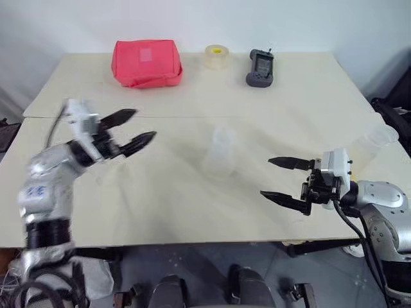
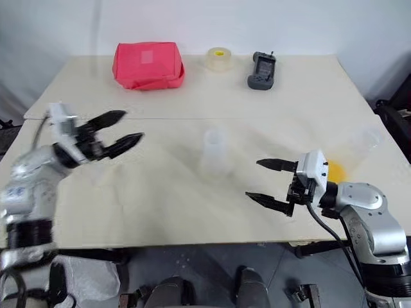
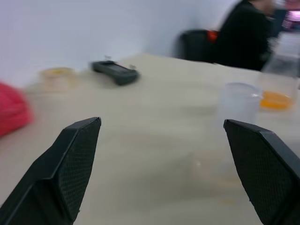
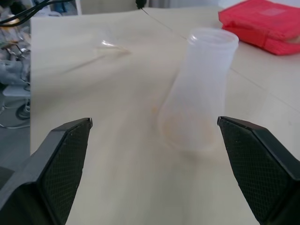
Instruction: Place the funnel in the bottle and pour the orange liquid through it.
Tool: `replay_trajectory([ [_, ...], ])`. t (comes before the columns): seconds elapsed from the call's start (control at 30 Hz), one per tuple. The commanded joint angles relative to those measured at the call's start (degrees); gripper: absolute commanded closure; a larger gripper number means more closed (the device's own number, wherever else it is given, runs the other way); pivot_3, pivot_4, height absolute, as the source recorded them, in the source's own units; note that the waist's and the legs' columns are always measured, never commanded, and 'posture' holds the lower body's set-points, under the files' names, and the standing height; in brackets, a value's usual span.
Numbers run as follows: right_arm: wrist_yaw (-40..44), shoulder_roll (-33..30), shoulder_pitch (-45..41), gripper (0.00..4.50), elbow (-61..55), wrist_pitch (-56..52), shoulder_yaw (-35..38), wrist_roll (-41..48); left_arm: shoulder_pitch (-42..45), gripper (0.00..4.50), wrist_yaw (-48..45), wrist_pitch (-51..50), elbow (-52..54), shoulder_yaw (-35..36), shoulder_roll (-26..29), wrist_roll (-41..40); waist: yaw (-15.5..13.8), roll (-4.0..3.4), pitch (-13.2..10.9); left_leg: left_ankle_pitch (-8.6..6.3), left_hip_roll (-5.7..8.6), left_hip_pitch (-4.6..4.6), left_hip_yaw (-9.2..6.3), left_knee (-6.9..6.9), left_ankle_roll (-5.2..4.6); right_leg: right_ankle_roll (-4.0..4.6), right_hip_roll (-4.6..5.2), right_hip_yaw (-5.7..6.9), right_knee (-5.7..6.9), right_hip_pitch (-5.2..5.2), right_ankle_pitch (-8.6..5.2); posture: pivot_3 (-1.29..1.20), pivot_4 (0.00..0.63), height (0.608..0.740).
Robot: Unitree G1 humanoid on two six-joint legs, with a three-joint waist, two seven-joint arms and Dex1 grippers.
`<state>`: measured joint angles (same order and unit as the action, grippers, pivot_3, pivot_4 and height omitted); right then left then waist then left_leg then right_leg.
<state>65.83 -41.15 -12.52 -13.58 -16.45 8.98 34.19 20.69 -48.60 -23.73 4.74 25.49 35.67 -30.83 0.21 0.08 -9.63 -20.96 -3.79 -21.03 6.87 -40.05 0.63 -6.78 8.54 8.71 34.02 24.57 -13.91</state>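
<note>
so basically nothing's poured yet: the bottle [image 1: 221, 151] stands mid-counter [image 1: 192, 83] with no funnel in it, the funnel [image 4: 108, 45] lies off to its side, the orange liquid [image 2: 335, 171] waits by the right end effector [image 1: 285, 181], both end effectors spread wide and empty, left end effector [image 1: 133, 129] included

Each arm is clad in silver-grey metal shells with rounded joint housings. The left gripper [image 1: 135, 127] has two long black fingers tapering to points, set on a white block with dark mechanism behind it. Behind that block, the left forearm bears small blue markings and a black ribbed band. The right gripper [image 1: 279, 178] matches it: black pointed fingers, a white square housing with small dark screws, and a black cable running back from it. The finger pads [image 4: 65, 164] carry a fine cross-hatched texture.
</note>
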Motion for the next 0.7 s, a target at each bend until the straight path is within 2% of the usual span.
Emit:
replay_trajectory([
  [0.03, 1.1, 1.3, -3.3, 0.00, 0.8, 0.1, -1.6, 1.2, -12.2, 0.04, 5.3, -3.4, 11.4, 9.5, -0.1, -3.2, 0.1, 0.01, 0.0, 0.00, -0.02, -0.01, 0.02, 0.00, 0.00, 0.00, -0.01, 0.00, -0.01, 0.01, 0.00, 0.00, 0.150, 0.740],
  [0.2, 2.6, 3.3, -7.4, 0.00, 3.0, -0.1, -4.6, 1.1, -28.2, 0.04, 13.7, -5.5, 21.1, 17.5, -6.9, -6.2, -0.3, 0.04, 0.0, -0.01, -0.02, 0.01, 0.01, -0.08, 0.01, 0.02, 0.01, -0.05, 0.00, -0.02, -0.01, 0.00, 0.150, 0.740],
  [0.37, 3.7, 4.5, -10.4, 0.00, 5.0, -0.1, -6.4, 0.8, -39.6, 0.04, 19.1, -8.0, 28.0, 17.4, -13.1, -8.6, -0.9, 0.05, 0.0, -0.03, -0.01, -0.02, 0.00, -0.12, -0.02, 0.06, 0.03, -0.05, -0.01, -0.02, -0.01, 0.00, 0.150, 0.740],
  [0.53, 4.2, 5.0, -11.3, 0.00, 5.8, -0.1, -6.8, 0.5, -42.8, 0.04, 20.7, -6.8, 28.4, 15.8, -14.5, -8.2, -1.0, 0.04, 0.0, -0.03, -0.02, 0.01, 0.02, -0.12, -0.02, 0.16, 0.02, -0.06, 0.04, 0.00, -0.06, 0.00, 0.150, 0.740],
  [0.7, 3.9, 4.7, -10.8, 0.00, 4.4, -0.6, -6.5, 1.0, -37.8, 0.04, 20.2, -4.7, 22.7, 13.3, -11.0, -5.8, -1.1, 0.04, 0.0, -0.03, -0.02, 0.01, 0.02, -0.12, -0.02, 0.17, 0.02, -0.05, 0.05, 0.00, -0.06, 0.00, 0.150, 0.740],
])
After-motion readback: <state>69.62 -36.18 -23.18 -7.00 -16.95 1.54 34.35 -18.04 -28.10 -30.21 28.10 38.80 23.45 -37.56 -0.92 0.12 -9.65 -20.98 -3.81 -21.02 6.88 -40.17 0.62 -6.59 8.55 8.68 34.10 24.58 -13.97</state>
